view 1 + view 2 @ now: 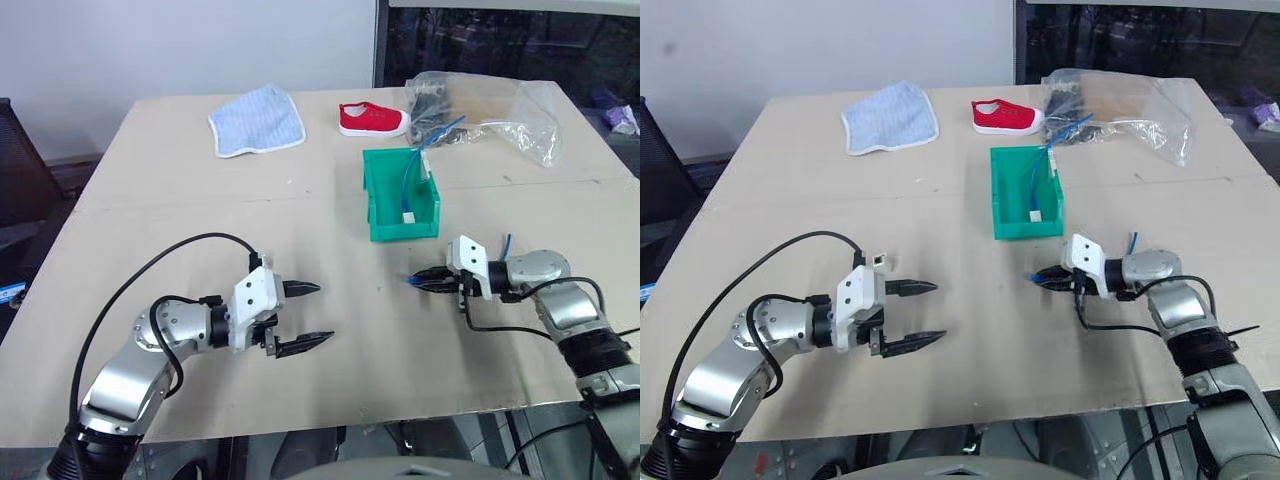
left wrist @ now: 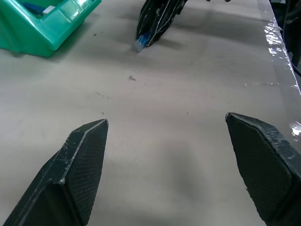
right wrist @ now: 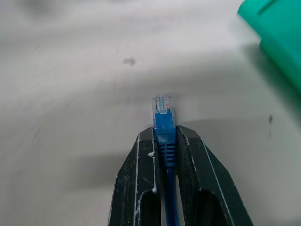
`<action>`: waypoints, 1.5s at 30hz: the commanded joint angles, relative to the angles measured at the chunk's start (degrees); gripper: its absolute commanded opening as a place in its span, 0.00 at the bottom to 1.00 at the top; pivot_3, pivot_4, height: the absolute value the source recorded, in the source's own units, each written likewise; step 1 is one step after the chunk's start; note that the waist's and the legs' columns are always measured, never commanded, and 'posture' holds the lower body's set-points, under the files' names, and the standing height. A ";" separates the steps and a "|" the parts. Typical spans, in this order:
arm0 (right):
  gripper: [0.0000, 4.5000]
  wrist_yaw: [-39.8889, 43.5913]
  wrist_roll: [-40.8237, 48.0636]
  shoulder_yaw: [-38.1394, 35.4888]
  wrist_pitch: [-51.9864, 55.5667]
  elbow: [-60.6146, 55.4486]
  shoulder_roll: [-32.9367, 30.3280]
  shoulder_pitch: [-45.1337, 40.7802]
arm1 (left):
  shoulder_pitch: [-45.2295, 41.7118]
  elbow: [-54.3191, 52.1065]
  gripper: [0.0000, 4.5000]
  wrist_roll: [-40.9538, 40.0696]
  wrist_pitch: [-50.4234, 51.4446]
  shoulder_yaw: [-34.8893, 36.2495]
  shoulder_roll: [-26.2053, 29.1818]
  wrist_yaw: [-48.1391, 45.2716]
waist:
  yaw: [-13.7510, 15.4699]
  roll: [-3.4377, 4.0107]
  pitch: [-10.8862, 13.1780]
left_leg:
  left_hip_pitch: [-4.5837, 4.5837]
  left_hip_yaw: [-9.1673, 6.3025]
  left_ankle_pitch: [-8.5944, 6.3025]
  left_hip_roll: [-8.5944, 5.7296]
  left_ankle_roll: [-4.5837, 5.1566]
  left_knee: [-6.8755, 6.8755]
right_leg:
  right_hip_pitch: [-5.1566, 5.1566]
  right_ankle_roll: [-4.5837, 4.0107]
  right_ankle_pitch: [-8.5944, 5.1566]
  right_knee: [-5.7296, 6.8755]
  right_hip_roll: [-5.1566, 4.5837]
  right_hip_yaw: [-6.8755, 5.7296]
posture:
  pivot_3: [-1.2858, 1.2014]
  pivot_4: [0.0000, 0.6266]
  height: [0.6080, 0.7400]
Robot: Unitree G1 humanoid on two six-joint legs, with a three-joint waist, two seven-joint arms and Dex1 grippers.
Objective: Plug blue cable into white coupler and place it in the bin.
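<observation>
blue cable [image 3: 164, 123] in right tool [image 3: 165, 141]

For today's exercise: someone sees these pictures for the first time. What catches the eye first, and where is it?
The right claw, low over the cardboard-covered table, is shut on the blue cable, its clear plug poking out past the fingertips. Just beyond it stands the bright green bin, and across from it the left claw gapes open.
</observation>
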 commanded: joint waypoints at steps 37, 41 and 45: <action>1.00 -18.60 16.15 -19.96 16.59 -37.69 0.16 33.27 | -35.59 39.99 0.52 17.83 -10.29 -21.91 -12.20 -13.99 | -0.01 -0.01 0.04 | -0.09 -0.21 0.01 -0.19 0.00 0.24 | -0.09 0.05 -0.01 0.41 0.20 -0.11 | 0.52 0.24 1.00; 1.00 -19.55 16.34 -19.76 16.73 -38.39 0.39 34.30 | -35.16 39.73 0.14 17.83 -10.60 -21.61 -12.99 -14.17 | -0.01 -0.01 0.04 | -0.09 -0.21 0.02 -0.19 -0.01 0.24 | -0.09 0.05 -0.01 0.39 0.20 -0.10 | 0.52 0.24 1.00; 1.00 -20.95 20.13 -20.22 20.06 -40.11 1.56 35.50 | -34.61 38.85 0.01 16.24 -9.07 -20.19 -14.01 -13.99 | 0.02 -0.01 0.04 | -0.09 -0.22 0.02 -0.19 -0.01 0.24 | -0.09 0.05 -0.01 0.40 0.20 -0.11 | 0.52 0.24 1.00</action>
